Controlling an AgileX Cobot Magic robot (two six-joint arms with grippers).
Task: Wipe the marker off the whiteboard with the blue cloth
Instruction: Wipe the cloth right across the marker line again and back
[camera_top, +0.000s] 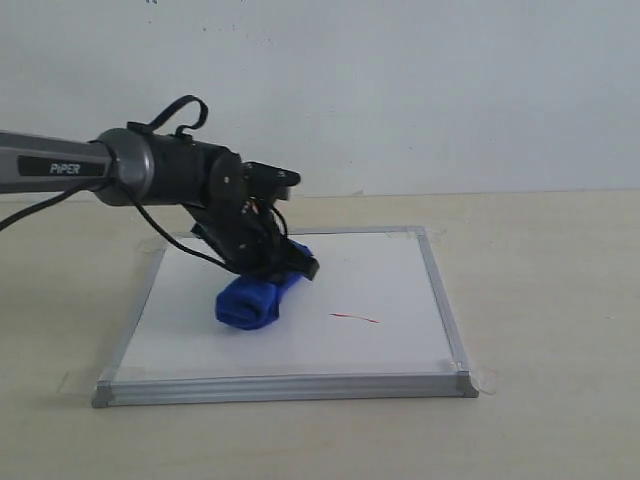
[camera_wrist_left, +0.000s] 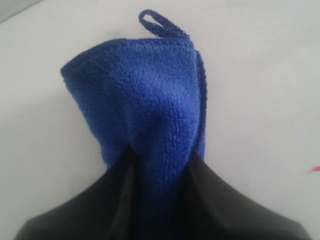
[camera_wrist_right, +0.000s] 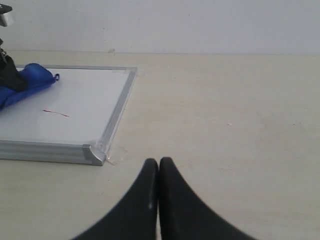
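The pale wooden bench (camera_top: 560, 300) carried the whiteboard (camera_top: 390, 260), which lay flat with its silver frame partly hidden at the back by the left arm. The left arm (camera_top: 120, 170) reached in from the left of the exterior view and bent down over the board's left half. The blue cloth (camera_top: 255, 300) was bunched into a thick roll, with its free end resting on the white surface left of centre. Its upper end rose into the left tool (camera_top: 290, 265), whose dark fingers (camera_wrist_left: 225, 205) were clamped on the cloth from both sides. The right tool (camera_wrist_right: 159, 167) hovered over bare bench beside the board's near corner, its fingers pressed together on nothing. The marker (camera_top: 355, 318), a thin red line, lay right of the cloth and apart from it.
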